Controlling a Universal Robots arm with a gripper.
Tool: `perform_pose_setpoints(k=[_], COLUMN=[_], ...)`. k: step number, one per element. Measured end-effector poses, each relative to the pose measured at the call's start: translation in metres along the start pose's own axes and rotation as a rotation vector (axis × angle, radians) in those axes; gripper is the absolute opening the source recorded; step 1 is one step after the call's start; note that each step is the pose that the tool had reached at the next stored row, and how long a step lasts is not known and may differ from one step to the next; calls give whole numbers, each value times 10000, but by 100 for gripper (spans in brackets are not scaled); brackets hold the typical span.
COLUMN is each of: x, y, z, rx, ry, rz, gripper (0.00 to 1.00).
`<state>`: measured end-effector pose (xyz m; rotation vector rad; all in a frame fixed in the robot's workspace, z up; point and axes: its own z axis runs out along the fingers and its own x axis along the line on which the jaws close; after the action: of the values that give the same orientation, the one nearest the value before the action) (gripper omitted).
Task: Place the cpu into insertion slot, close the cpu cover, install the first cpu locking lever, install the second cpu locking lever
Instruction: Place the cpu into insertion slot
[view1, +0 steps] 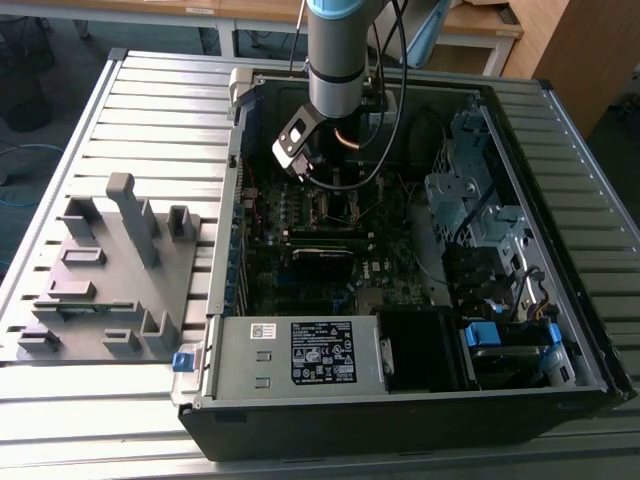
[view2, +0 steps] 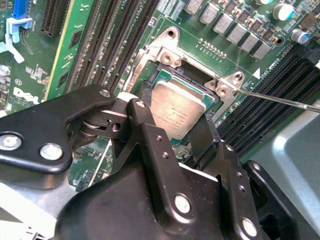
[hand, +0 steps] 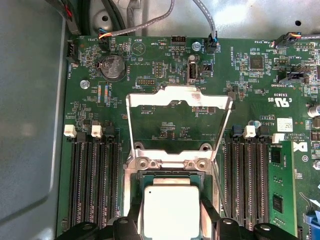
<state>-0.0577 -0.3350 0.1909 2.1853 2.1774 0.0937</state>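
- One arm (view1: 340, 60) reaches straight down into the open computer case (view1: 400, 425), which lies on the slatted tabletop (view1: 150, 110). A grey fixture plate (view1: 100, 290) sits beside the case at the exterior view's left.
- From where I stand, the first of the four steps is in hand: setting the chip in place.
- In the second wrist view the claw (view2: 172, 107) is closed narrow on the cpu (view2: 180, 112), with one black finger (view2: 150, 140) against each opposite edge.
- The cpu sits squarely over the insertion slot (view2: 172, 50), inside its silvery rim and between the banks of long black memory slots (view2: 100, 45). Whether it has bottomed out or rides just above the contacts, I cannot tell from here.
- In the first wrist view the cpu cover (hand: 179, 96) stands tipped up and open behind the cpu (hand: 170, 207), so you see green circuit board (hand: 175, 125) through its window. It is not yet closed.
- A thin metal rod (view2: 280, 100) runs out from the corner of the socket, clear of the cover, so neither lever looks latched.
- As I judge it, finishing this step calls for the chip to lie level and true to the rim. There should be no sideways drag as the fingers let go, because the contacts beneath would not forgive a skewed press.
- The fingers also need room to part without nudging the raised frame or the rod.
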Motion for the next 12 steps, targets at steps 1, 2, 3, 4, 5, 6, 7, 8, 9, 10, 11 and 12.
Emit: perform_pose_setpoints(k=[1,2,3,4,5,6,7,8,9,10,11,12], x=[0,0,0,0,0,0,-1,-1,-1,-1,0,0], y=[0,0,0,0,0,-1,-1,-1,-1,-1,-1,-1], z=[0,0,0,0,2,4,6,7,8,10,12,13], rx=[0,0,0,0,0,1,1,3,3,3,2,1], ry=[0,0,0,0,0,-1,-2,-3,-4,-4,-2,-1], rz=[0,0,0,0,0,0,0,0,0,0,0,0], gripper=[54,54,54,54,54,54,54,54,54,54,54,54])
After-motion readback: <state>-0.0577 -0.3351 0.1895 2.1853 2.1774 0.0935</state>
